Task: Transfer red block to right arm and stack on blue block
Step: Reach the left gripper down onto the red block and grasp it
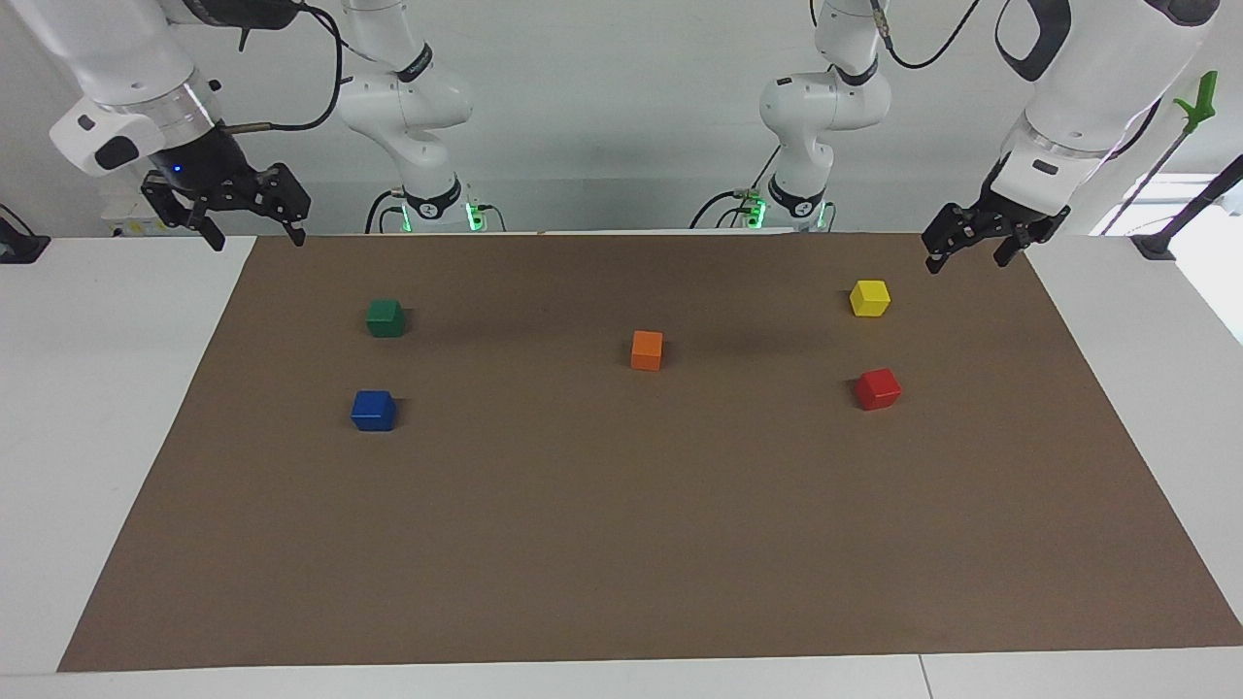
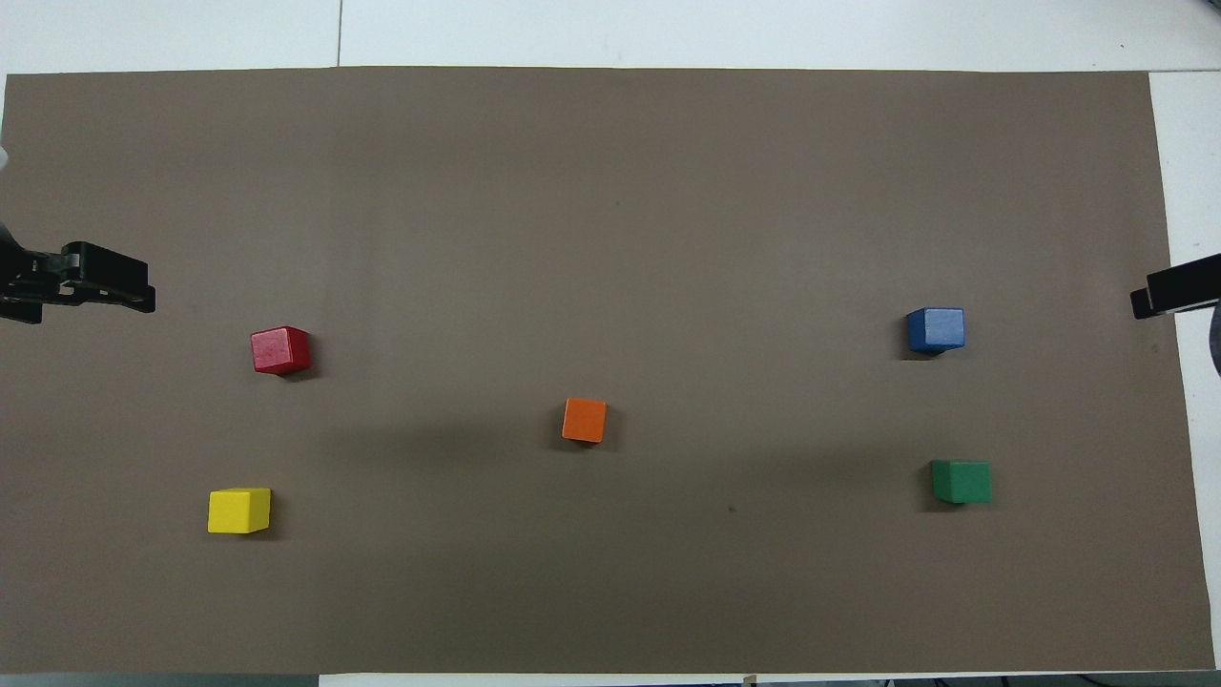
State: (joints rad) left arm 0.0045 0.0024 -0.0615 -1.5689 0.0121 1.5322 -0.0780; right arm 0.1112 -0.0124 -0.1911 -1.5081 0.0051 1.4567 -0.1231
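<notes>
On the brown mat [image 1: 621, 544] covering the tabletop [image 1: 107, 408], five cubes lay well apart. Red block [image 1: 878, 388] sat toward the left arm's end, with the yellow cube [image 1: 869, 297] nearer the robots beside it. Blue block [image 1: 373, 410] sat toward the right arm's end, the green cube [image 1: 386, 317] nearer the robots than it. Orange cube [image 1: 647, 349] lay between the two pairs.

Left pincer [image 1: 971, 250] hung raised over the mat's corner at its own end, fingers spread, holding nothing. Right pincer [image 1: 254, 225], blue light at its wrist, hung likewise over its corner, fingers apart and empty. No step of the task looked begun.

Risks, as judged:
- Red block sat turned a little askew; a pincer closing off-square could twist or eject it.
- Mid-air handover: if the left let go before the right had gripped, the cube would drop.
- Stacking off-centre could tip red off blue, or nudge blue aside.
- Orange might be taken for red.
</notes>
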